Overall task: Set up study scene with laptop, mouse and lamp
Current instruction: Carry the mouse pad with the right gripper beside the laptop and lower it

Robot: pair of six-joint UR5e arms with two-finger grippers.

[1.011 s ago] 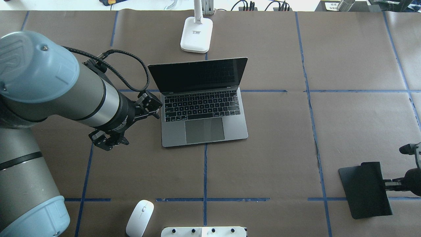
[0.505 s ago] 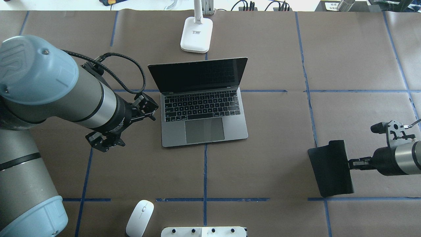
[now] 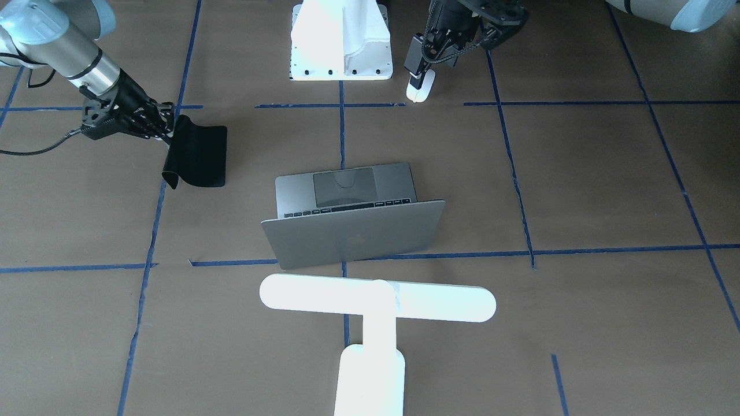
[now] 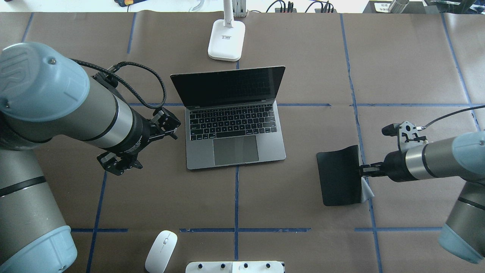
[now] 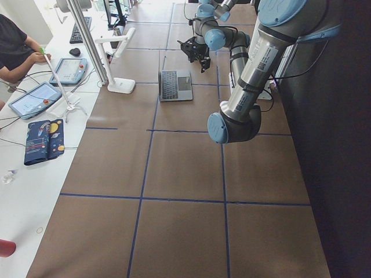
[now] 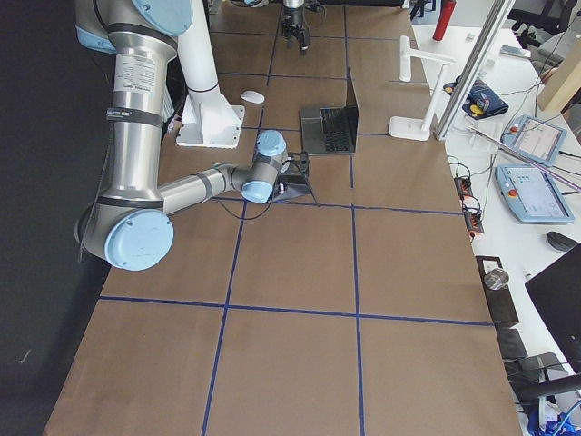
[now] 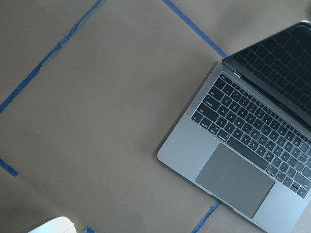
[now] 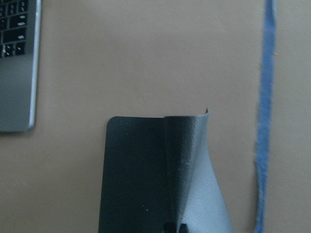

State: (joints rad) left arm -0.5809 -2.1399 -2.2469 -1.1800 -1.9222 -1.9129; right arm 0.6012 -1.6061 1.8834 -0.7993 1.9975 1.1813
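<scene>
The silver-grey laptop (image 4: 235, 125) stands open at the table's middle, its lid (image 3: 352, 231) towards the lamp. The white T-shaped lamp (image 3: 376, 300) stands behind it, base (image 4: 226, 40) on the far edge. The white mouse (image 4: 161, 251) lies near the robot's side, left of centre. My left gripper (image 3: 425, 69) hangs empty in the air left of the laptop and looks open; its wrist view shows the laptop (image 7: 243, 145). My right gripper (image 4: 363, 170) is shut on the edge of a flat black mat (image 4: 339, 176), right of the laptop, with that edge curled up (image 8: 194, 170).
The white flared block with bolt holes (image 3: 341, 40) sits at the robot's base, beside the mouse. Blue tape lines cross the brown table cover. An operators' bench with tablets (image 5: 35, 98) runs beyond the far edge.
My right arm has carried the black mat from the table's right edge towards the laptop and farther from the robot. My left arm has drawn back slightly to the left, away from the laptop.
</scene>
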